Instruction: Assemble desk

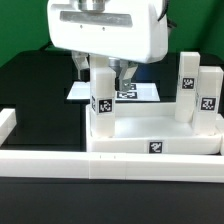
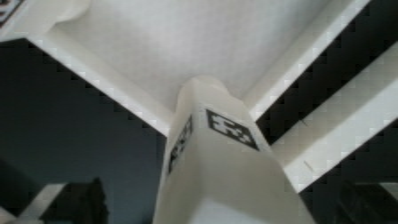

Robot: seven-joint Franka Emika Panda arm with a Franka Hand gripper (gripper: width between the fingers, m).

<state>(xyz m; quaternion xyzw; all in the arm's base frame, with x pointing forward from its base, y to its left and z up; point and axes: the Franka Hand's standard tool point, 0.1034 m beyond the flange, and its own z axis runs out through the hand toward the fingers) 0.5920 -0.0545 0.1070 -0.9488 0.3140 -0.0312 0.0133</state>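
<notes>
The desk's white tabletop [image 1: 130, 132] lies with its rim up, and it fills the far part of the wrist view [image 2: 196, 40]. One square white leg [image 1: 101, 95] stands upright at its corner on the exterior view's left, tag facing the camera. My gripper [image 1: 103, 72] hangs over that leg's top, open, a finger on each side. In the wrist view the leg [image 2: 222, 150] runs up between my dark fingers [image 2: 63, 200], and my gripper [image 2: 214, 208] shows a gap on both sides. Two more legs [image 1: 187, 85] [image 1: 207, 97] stand upright at the tabletop's right end.
A long low white border wall [image 1: 45, 160] runs along the front and turns back at the exterior view's left [image 1: 6, 122]. The marker board [image 1: 140, 92] lies flat behind the tabletop. The table surface [image 1: 40, 95] is black.
</notes>
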